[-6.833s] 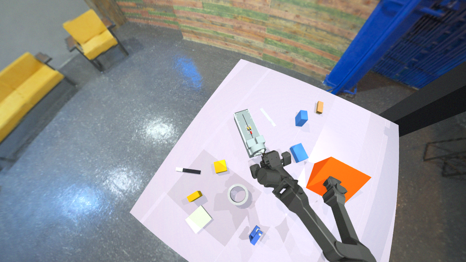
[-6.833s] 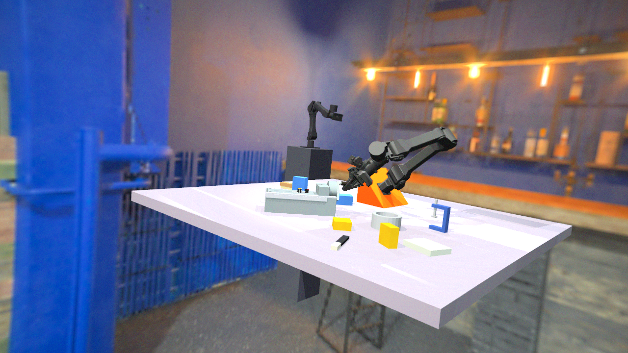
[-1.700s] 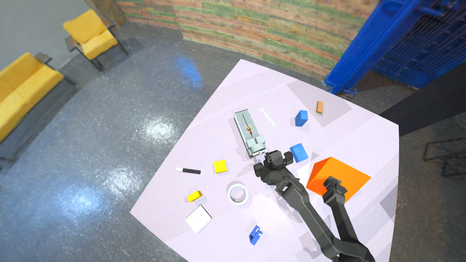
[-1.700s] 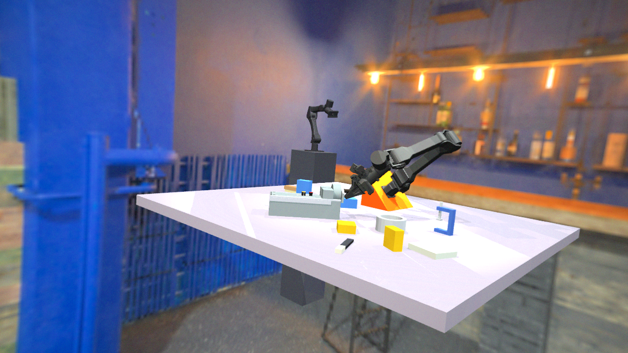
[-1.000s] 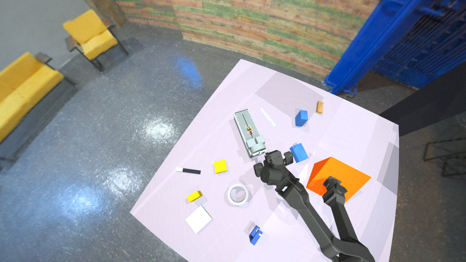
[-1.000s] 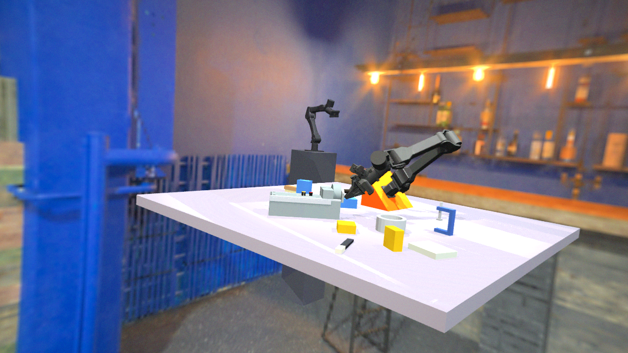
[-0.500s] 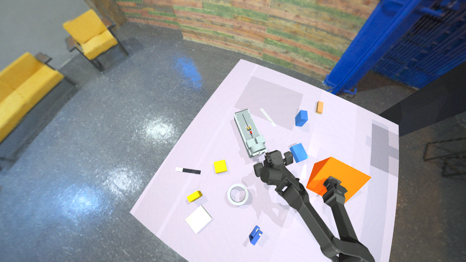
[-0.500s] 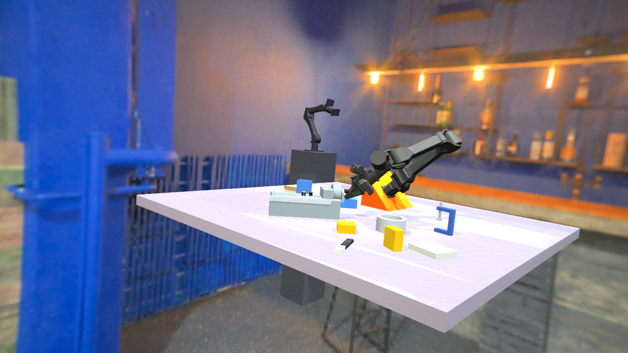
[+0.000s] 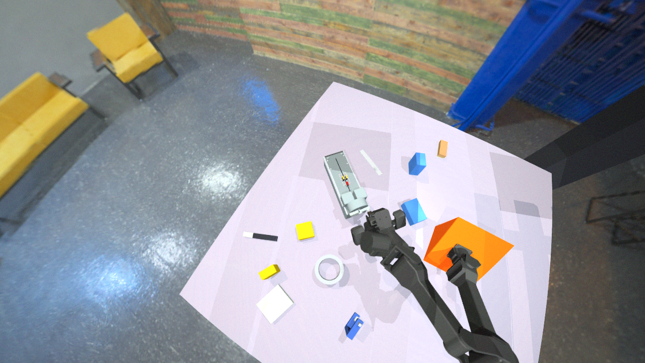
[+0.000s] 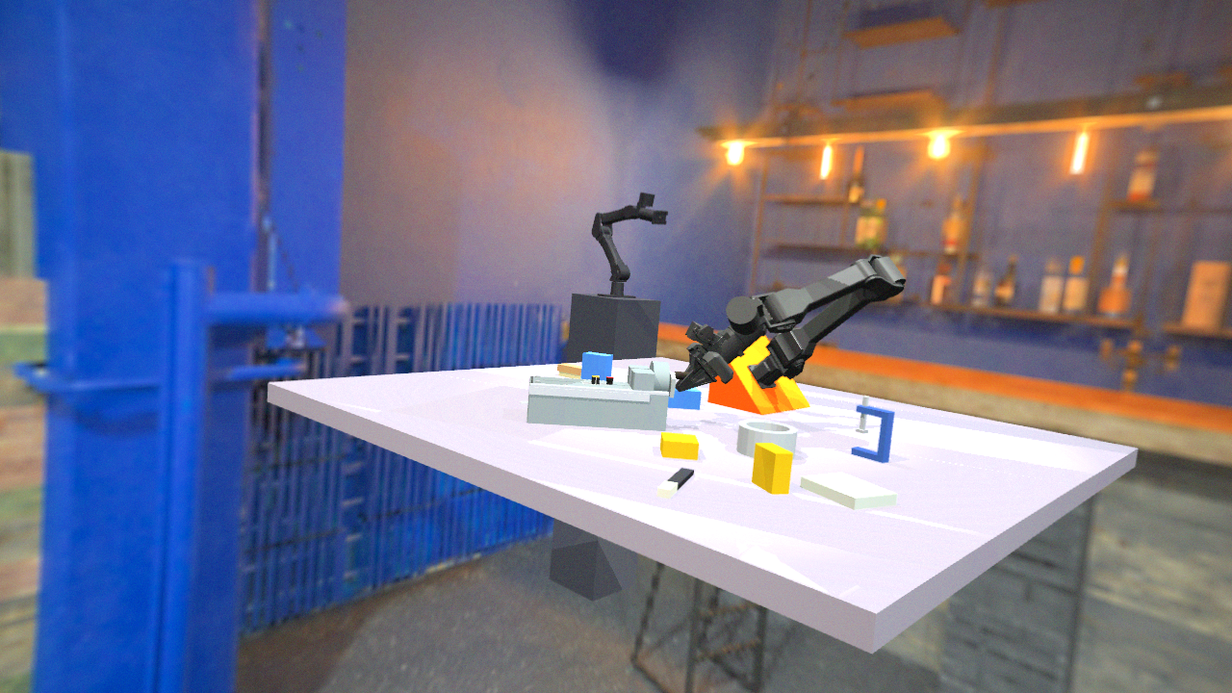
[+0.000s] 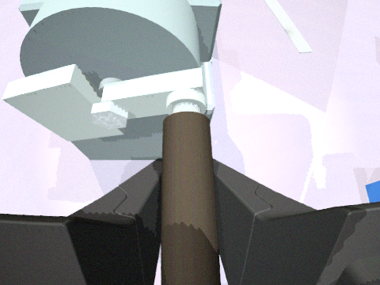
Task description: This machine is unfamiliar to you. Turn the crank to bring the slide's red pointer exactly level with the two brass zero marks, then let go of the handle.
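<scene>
So my tool is sitting slightly open, released around the brown handle. The machine is resting on the table, and its red pointer is sitting just crankward of the brass marks, not level.

The crank handle looks like smooth brown wood or plastic, with a dull finish; the machine looks like pale painted metal, smooth and matt; the gripper looks like matt black plastic; the floor is glossy, and the wall is faced with rough, weathered wood
</scene>
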Robot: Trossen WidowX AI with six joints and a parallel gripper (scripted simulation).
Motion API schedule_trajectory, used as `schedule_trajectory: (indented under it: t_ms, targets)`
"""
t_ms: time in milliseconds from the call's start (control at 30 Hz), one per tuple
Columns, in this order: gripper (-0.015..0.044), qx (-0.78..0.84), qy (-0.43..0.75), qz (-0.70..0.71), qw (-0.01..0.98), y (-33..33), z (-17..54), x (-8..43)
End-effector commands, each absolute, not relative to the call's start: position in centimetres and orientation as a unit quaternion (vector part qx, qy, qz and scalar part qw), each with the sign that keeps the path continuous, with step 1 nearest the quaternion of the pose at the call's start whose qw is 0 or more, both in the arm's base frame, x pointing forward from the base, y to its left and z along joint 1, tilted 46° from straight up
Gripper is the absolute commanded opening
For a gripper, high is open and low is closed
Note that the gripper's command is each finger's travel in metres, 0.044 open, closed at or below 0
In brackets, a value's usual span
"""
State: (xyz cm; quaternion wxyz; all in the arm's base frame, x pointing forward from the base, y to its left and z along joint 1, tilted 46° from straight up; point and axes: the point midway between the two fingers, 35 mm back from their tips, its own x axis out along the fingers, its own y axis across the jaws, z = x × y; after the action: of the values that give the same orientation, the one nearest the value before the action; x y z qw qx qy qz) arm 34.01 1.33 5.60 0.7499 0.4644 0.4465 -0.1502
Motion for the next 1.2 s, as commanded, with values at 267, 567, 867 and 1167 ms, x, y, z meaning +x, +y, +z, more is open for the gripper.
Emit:
schedule_trajectory:
  t_ms: [267,567,867,1167]
  targets:
    - [0.0368,0.464,0.446,-0.150,0.750,1.3,5.6,34.0]
    - [0.0440,0.464,0.447,-0.151,0.750,-0.3,7.1,34.1]
    - [0.0440,0.463,0.446,-0.151,0.751,-2.7,9.4,34.0]
    - [0.0440,0.462,0.449,-0.157,0.749,-7.4,13.4,34.0]
